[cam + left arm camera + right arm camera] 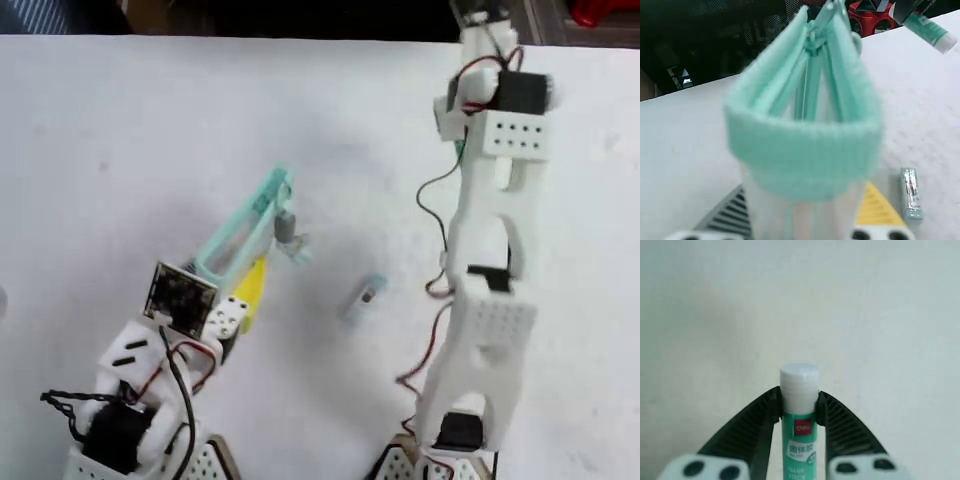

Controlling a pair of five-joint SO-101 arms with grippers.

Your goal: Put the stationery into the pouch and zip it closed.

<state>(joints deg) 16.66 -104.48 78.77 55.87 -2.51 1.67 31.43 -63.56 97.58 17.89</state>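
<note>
Nearest: left end effector (802, 192), closed on the near end of the pouch (805, 145). Long axis of pouch directed away from that end effector, zip line uppermost, tracks seemingly parted, slider toward the far end. Just beside the pouch, on the worktop (685, 150): small packet (910, 194), lying free. Beyond the far end of the pouch, on the packet's side of it and well apart: glue stick (931, 31), gripped about its upper body by the right end effector (799, 396), cap projecting past the fingertips. Judged requirement for the coming move: glue stick carried toward the pouch's mouth and aligned with the zip line; right arm as carrier, left as holder.
</note>
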